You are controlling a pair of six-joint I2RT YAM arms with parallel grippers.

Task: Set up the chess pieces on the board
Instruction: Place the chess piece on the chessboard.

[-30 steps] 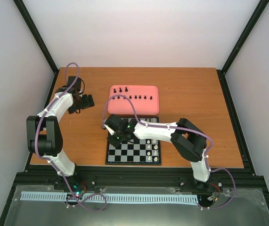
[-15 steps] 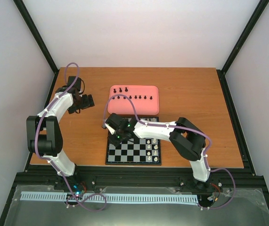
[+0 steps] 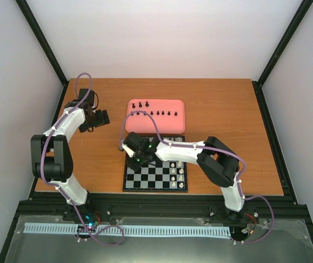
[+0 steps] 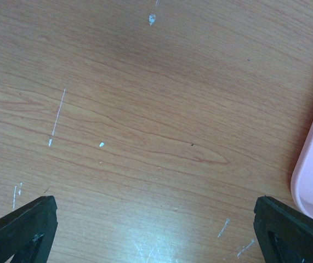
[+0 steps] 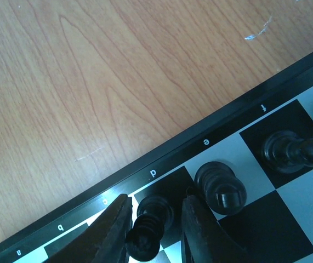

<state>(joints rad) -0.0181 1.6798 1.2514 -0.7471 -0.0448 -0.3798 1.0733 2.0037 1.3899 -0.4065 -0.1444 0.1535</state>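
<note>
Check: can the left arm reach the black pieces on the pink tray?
Probably yes: the left gripper hangs open beside the tray, only bare table between; the right arm is down at the board.

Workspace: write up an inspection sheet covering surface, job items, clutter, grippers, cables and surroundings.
surface: wooden table, lightly scratched.
job's things: board near the front edge; black pieces stand on the pink tray; others stand along the board's lettered edge; pale pieces on its right side.
clutter: nothing seen.
grippers: left gripper open, empty, over bare wood beside the tray; right gripper straddles a black piece on square d, contact unclear.
cables: purple cables hang in loose loops; one arches across the tray in the top view.
surroundings: white walls, black frame posts.
</note>
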